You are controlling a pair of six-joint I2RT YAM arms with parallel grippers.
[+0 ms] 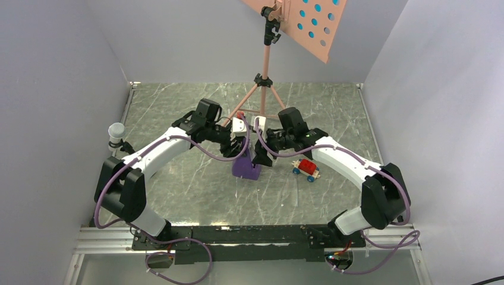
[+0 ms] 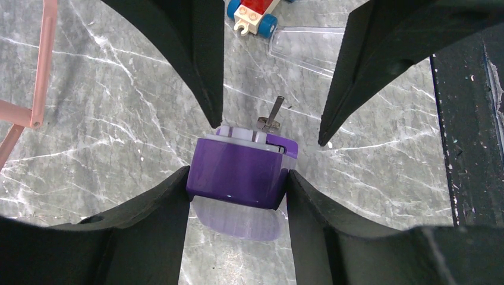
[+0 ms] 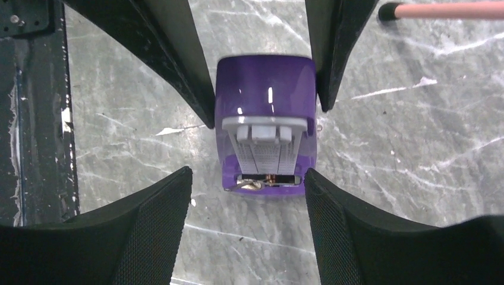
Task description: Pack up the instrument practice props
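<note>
The purple metronome (image 1: 246, 168) stands on the marble table between both grippers. My left gripper (image 2: 238, 173) is shut on the metronome (image 2: 238, 172), with its fingers pressed on both sides. My right gripper (image 3: 248, 172) is open, and its fingertips straddle the front of the metronome (image 3: 264, 95) with a gap on the left side. In the top view the left gripper (image 1: 241, 148) and the right gripper (image 1: 260, 155) meet over it. The salmon-pink music stand (image 1: 265, 59) stands behind, and cyan pages (image 1: 315, 12) show through the holes in its desk.
A red toy car (image 1: 306, 168) sits just right of the metronome and also shows in the left wrist view (image 2: 252, 13). A clear plastic piece (image 2: 306, 47) lies beside it. A stand leg (image 2: 41, 65) runs along the left. A white cylinder (image 1: 116, 133) stands at the left wall.
</note>
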